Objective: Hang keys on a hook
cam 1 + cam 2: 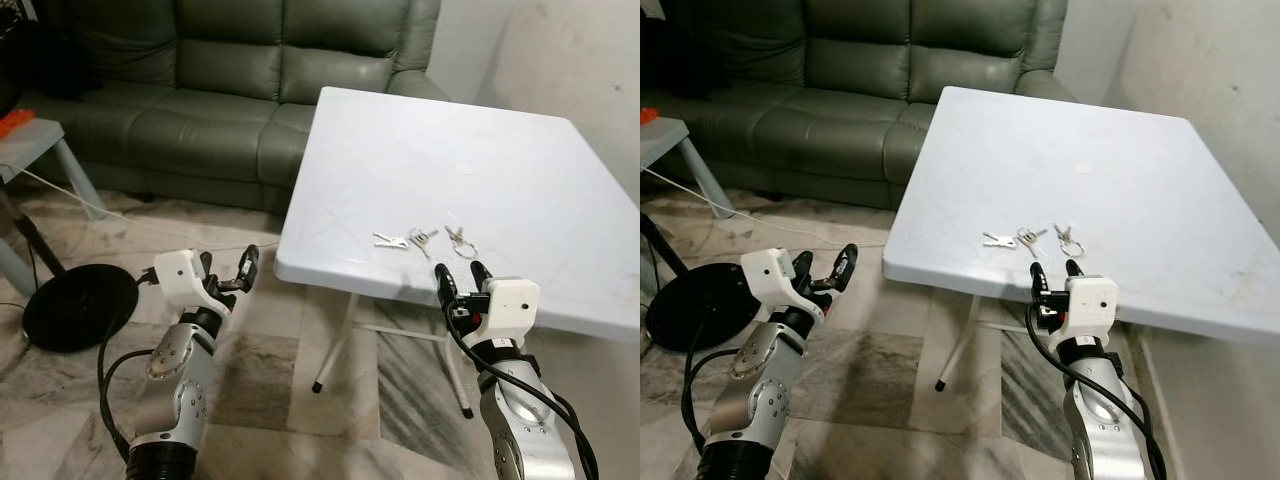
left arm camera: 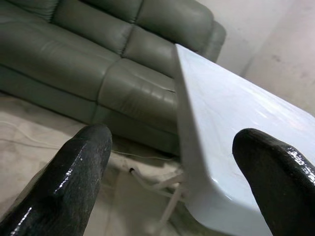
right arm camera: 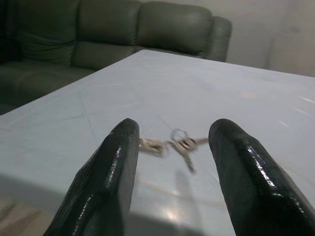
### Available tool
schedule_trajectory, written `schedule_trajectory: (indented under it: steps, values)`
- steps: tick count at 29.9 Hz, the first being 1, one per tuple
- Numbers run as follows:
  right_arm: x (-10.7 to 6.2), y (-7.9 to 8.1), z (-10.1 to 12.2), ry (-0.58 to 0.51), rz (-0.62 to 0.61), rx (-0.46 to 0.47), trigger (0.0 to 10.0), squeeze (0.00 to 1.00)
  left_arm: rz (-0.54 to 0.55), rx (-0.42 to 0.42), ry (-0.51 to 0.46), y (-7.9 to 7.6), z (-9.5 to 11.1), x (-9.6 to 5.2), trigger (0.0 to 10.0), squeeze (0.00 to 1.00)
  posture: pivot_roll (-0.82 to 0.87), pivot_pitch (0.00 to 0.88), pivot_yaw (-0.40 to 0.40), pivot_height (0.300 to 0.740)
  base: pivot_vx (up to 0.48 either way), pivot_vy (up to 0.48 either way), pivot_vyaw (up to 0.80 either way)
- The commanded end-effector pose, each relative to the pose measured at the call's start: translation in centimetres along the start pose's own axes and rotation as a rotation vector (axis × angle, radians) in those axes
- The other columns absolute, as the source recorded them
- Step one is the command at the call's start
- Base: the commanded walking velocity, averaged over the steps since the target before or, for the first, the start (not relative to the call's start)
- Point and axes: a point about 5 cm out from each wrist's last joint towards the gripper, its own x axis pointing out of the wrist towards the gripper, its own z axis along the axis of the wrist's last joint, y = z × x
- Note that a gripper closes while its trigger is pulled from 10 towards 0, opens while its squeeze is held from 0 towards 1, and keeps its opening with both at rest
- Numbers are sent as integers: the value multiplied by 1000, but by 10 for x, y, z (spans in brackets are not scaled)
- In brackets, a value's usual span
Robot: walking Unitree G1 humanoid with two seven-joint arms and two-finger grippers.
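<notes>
Three small bunches of silver keys lie in a row near the front edge of the white table [image 1: 520, 170]: a left bunch [image 1: 392, 241], a middle bunch [image 1: 423, 238] and a right bunch with a ring [image 1: 459, 240]. My right gripper [image 1: 458, 272] is open at the table's front edge, just short of the keys and pointing at them. The right wrist view shows the keys [image 3: 172, 145] lying ahead between its two fingers [image 3: 113, 172], untouched. My left gripper [image 1: 228, 265] is open and empty, held just above table height to the left of the table's corner [image 2: 197, 172].
A green leather sofa [image 1: 220, 90] stands behind the table. On the floor at left are a black round base [image 1: 75, 305] and a white cable [image 1: 90, 205]. A small pale side table [image 1: 35, 140] stands far left. A wall [image 1: 570, 50] rises at the right.
</notes>
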Motion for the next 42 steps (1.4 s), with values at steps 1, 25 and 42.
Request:
schedule_trajectory:
  steps: [1,25,42]
  values:
    - [-2,-1,-2,10,-4,0,10000,0,-22,11,2,-3,1,0,10000,0,5,0,-79,740,416,0,0]
    - [-2,3,-2,17,68,66,10000,1000,-24,30,-1,-15,-3,-2,10000,0,5,0,-86,740,206,0,0]
    - [11,3,3,36,257,-7,10000,1000,-122,121,38,-29,-11,-4,10000,0,5,0,-88,740,0,0,0]
